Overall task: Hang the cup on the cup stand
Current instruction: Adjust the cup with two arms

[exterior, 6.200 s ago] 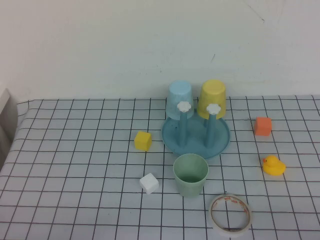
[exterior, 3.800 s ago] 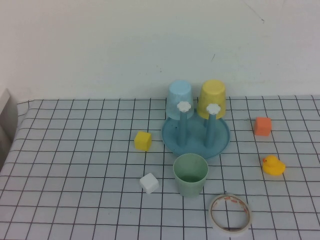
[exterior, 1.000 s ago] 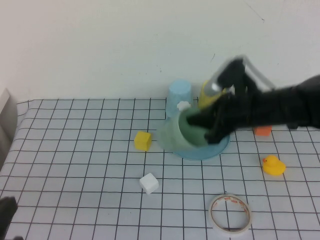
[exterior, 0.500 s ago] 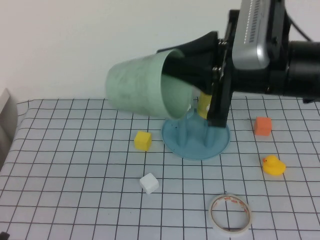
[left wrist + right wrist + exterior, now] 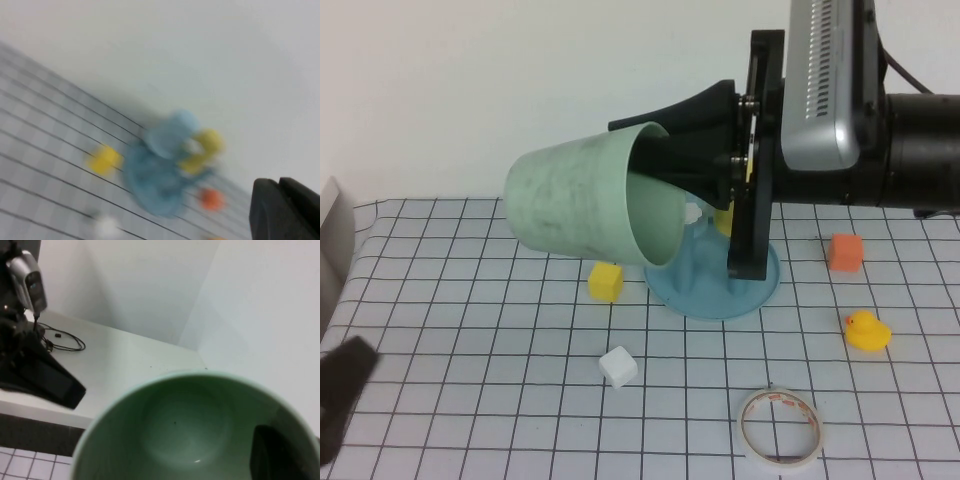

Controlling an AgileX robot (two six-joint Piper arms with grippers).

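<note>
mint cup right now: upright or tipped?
Tipped. The mint-green cup lies on its side in the air, mouth toward the right gripper holding its rim, above the cup stand.

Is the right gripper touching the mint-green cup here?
Touching. In the high view the right gripper holds the cup aloft on its side, one jaw inside the rim. The left gripper is raised at the table's near-left edge.

Right gripper (image 5: 670, 170) raised high over the worktop (image 5: 470, 330), one finger inside the cup (image 5: 585, 208), clamped on its rim. Cup lies tilted on its side, mouth toward the arm, base pointing left. Cup stand (image 5: 715, 290) below and behind, partly hidden. Yellow block (image 5: 606, 281) just left of stand; white block (image 5: 618, 366), tape roll (image 5: 779, 427), duck (image 5: 866, 330), orange block (image 5: 845, 252) scattered. Left gripper (image 5: 342, 395): dark blurred shape at lower left edge.
</note>
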